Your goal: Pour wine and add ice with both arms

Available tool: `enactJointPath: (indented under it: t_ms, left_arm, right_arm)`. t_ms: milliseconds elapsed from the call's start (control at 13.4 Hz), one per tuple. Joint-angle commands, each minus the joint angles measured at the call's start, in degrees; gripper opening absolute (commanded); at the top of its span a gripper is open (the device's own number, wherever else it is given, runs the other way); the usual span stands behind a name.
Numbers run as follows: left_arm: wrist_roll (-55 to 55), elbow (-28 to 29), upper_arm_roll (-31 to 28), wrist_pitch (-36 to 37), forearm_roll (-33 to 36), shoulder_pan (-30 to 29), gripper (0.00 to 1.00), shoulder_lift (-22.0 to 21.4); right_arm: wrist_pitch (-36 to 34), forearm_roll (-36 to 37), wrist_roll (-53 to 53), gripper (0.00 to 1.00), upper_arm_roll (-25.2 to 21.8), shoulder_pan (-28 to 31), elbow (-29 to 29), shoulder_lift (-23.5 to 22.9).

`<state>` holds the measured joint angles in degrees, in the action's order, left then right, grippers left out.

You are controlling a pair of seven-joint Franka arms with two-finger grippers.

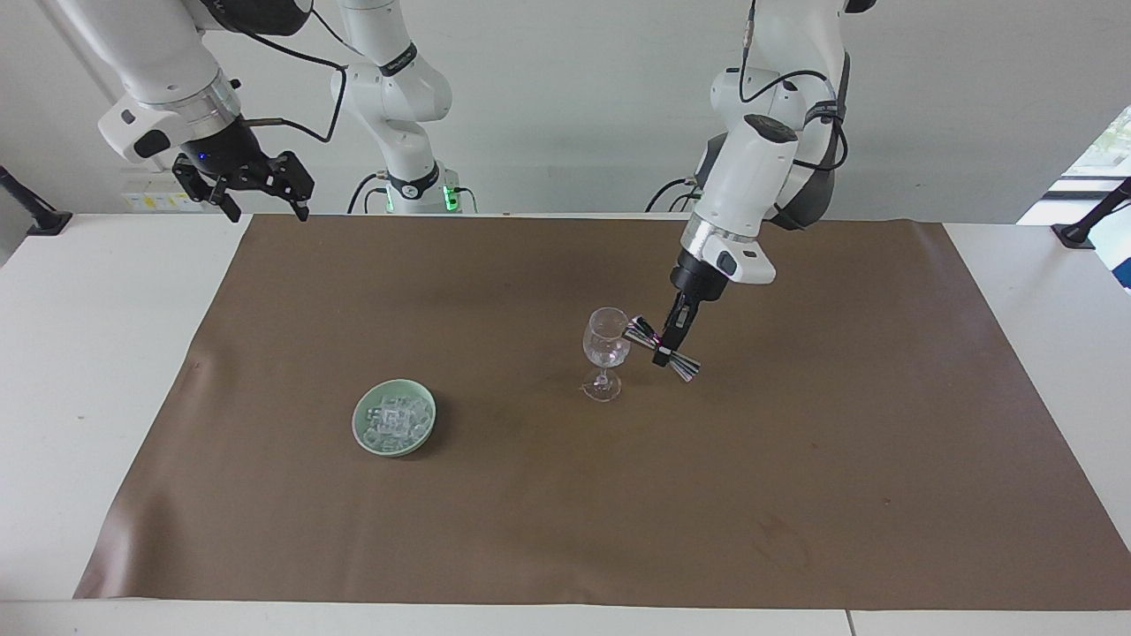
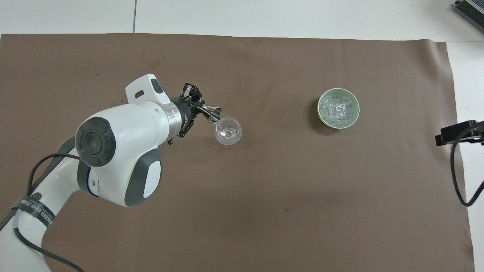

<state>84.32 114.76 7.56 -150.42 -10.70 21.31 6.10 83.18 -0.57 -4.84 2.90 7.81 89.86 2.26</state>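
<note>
the left claw (image 1: pixel 670 343) is at the centre of the facing view, a little to the right, and it is clamped on the waist of a small metal jigger (image 1: pixel 661 348). the jigger is tilted, and its one mouth reaches to the rim of the wine glass (image 1: pixel 605 352), which stands upright on the brown mat (image 1: pixel 795 495) in the middle of the frame. in the overhead view the same jigger (image 2: pixel 211 112) sits at the upper-left edge of the glass (image 2: pixel 228 132). i cannot see a stream of liquid, so i cannot say how much is poured.

the right claw (image 1: pixel 256 190) hangs in the upper left of the facing view, over the corner of the mat, its jaws wide and holding nothing. this arm waits.

the ice (image 1: pixel 395 420) is a heap of small clear cubes in a pale green bowl (image 1: pixel 360 431), in the lower left of centre of the facing view and in the upper right of the overhead view (image 2: pixel 338 108), well apart from the glass.

i judge the cubes to be hard, light and slippery, so one can easily jump out from between two fingers. it is better to take a single cube from the top of the heap, on two flat faces, with a gentle squeeze. the glass is thin and fragile, with a narrow foot, so it tips easily; the cube should be released low over the bowl of the glass and not dropped from high.
</note>
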Motion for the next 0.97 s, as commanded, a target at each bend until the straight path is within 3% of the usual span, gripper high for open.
enactJointPath:
  t_ms: [0, 896]
  left_arm:
    - [1.9, -0.94, -0.71, -0.14, 1.65, 1.01, 0.0, 0.41]
    - [2.07, -1.03, -0.71, 0.39, 3.93, 1.54, 0.0, 0.14]
  right_arm:
    - [-0.3, -0.22, -0.61, 1.0, 0.18, 0.36, 0.23, 0.64]
    - [-0.39, -0.22, -0.69, 1.0, 0.18, 0.36, 0.23, 0.64]
